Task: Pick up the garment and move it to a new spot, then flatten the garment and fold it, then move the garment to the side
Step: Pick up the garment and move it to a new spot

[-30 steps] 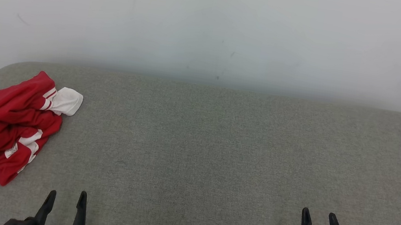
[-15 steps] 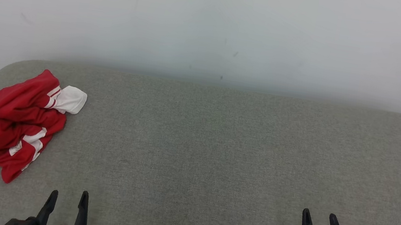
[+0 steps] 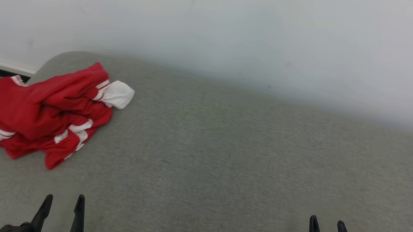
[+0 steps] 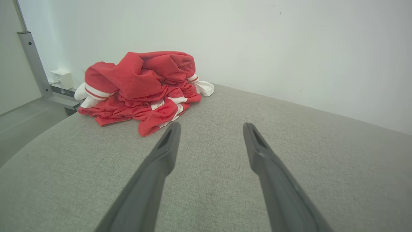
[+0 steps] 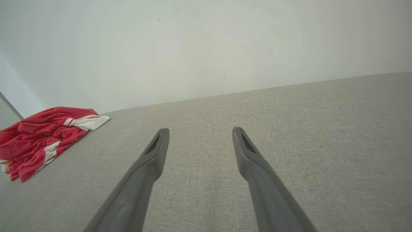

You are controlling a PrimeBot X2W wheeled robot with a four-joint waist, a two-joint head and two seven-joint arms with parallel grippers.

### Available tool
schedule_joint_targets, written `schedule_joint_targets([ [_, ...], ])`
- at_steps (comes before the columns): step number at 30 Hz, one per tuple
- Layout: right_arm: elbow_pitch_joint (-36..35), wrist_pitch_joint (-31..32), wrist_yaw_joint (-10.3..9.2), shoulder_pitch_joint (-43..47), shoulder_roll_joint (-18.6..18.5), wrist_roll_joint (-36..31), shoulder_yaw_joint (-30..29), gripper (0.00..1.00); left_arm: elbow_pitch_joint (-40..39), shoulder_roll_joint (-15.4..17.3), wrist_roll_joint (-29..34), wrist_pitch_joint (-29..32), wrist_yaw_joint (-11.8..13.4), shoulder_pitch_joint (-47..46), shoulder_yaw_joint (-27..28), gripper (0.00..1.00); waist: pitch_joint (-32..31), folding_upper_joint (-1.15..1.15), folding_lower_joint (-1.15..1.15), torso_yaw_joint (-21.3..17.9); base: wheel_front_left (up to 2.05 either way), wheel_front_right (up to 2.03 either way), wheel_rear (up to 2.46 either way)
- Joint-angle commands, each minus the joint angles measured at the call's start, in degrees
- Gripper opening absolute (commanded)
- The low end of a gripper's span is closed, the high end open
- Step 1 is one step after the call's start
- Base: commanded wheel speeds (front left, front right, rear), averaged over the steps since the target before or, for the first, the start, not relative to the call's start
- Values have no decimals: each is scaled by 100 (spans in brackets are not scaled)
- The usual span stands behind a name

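Well, the crumpled red and white garment (image 3: 49,113) lies at the far left corner of the grey cushion (image 3: 225,155). The left gripper (image 3: 65,198) and right gripper (image 3: 327,221) hover over the cushion's near edge, both spread wide, holding nothing.

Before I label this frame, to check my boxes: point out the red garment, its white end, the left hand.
red garment (image 3: 38,115), head view, bunched red middle.
white end (image 3: 119,95), head view, centre of white fabric.
left hand (image 3: 65,198), head view, midway between fingertips.

Open left gripper (image 4: 210,127) hovers near crumpled red garment (image 4: 141,87) on grey cushion (image 4: 209,180).
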Motion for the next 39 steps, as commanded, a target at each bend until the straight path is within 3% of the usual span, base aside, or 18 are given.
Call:
schedule_joint_targets([
  [1,-5,-29,-12,29,1,48,4,100,-26,25,52,-6,0,53,17,100,4,0,0,366,0,0,0],
  [15,83,-39,-12,25,1,12,198,100,-94,34,75,-6,54,219,186,100,-74,0,0,1553,0,0,0],
  [26,204,24,-12,-315,0,-83,406,100,-398,22,-28,-6,176,394,417,100,92,0,0,1683,0,0,0],
  [39,292,-43,-12,-243,0,-23,398,100,-306,16,7,-5,177,301,235,100,102,0,0,1685,0,0,0],
])
